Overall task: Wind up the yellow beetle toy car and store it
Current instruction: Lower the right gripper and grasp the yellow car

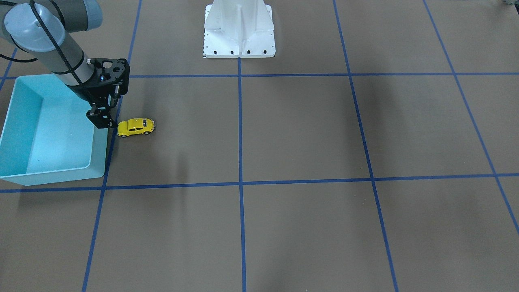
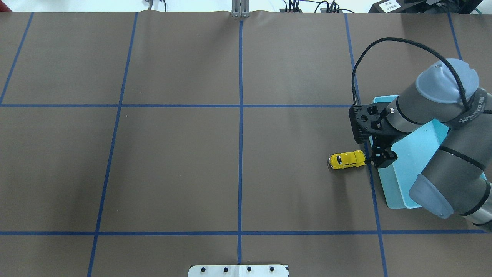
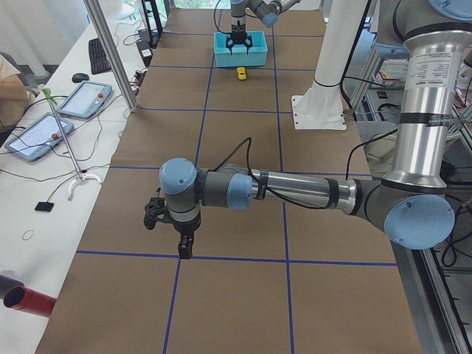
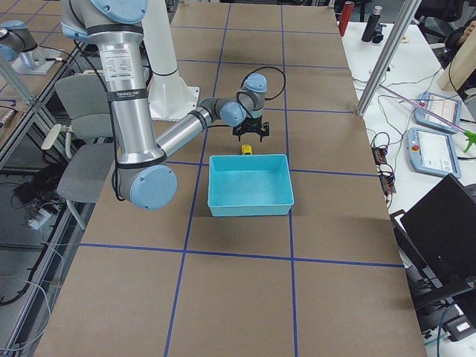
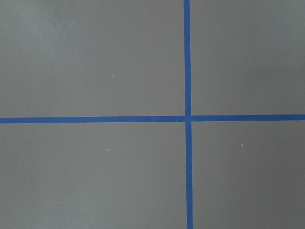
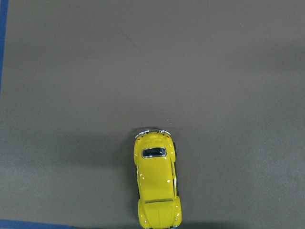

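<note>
A wide table (image 1: 308, 134) covered in brown paper and marked into squares by blue tape lines (image 1: 240, 121) fills every view. The white robot base (image 1: 239, 32) stands at its edge. The left arm (image 3: 295, 190) stretches out high over the table's left end, well apart from everything else. Its wrist camera sees only brown paper and a crossing of tape lines. The right arm (image 2: 442, 115) reaches over a light blue bin (image 1: 20, 117) that sits on the table at the robot's right end, with nothing visible inside it. The right gripper (image 1: 101, 120) hangs pointing down, above the strip beside the bin's wall that faces the table's middle. In the side views its fingers stand apart, with nothing between them. The left gripper (image 3: 184, 249) also points down well above the paper, but it shows only in the side view, so I cannot tell whether its fingers are apart or together. The yellow toy car (image 1: 136, 127) stands on its wheels on the table, outside the bin and just beside that same wall. It lies end-on to the bin, and its near end is well below the right gripper's tips, which do not touch it.
</note>
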{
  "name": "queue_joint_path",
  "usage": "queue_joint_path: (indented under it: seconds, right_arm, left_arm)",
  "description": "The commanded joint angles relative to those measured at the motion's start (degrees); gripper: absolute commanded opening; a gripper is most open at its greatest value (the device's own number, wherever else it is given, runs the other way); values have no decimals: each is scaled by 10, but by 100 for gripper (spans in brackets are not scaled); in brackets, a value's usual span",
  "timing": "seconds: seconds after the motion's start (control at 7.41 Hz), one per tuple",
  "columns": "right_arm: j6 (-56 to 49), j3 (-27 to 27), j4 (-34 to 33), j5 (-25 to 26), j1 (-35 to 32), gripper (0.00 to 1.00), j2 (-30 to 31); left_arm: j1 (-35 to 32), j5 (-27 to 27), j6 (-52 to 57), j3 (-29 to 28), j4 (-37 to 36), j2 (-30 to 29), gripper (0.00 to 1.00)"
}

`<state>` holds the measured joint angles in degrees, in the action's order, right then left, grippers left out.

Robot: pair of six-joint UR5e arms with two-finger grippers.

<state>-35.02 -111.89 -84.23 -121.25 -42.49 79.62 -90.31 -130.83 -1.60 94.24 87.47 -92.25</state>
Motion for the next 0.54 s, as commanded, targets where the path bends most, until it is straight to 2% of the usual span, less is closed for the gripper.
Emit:
queue_joint_path:
  seconds: [0.0,0.4]
  right_arm:
    - [16,13,21,20,30,100,-1]
    - [15,43,64,24,41,100,2]
  left_arm:
    - [0,1,-2,3,1,3,100]
    - [1,-6,-2,3,2,12,100]
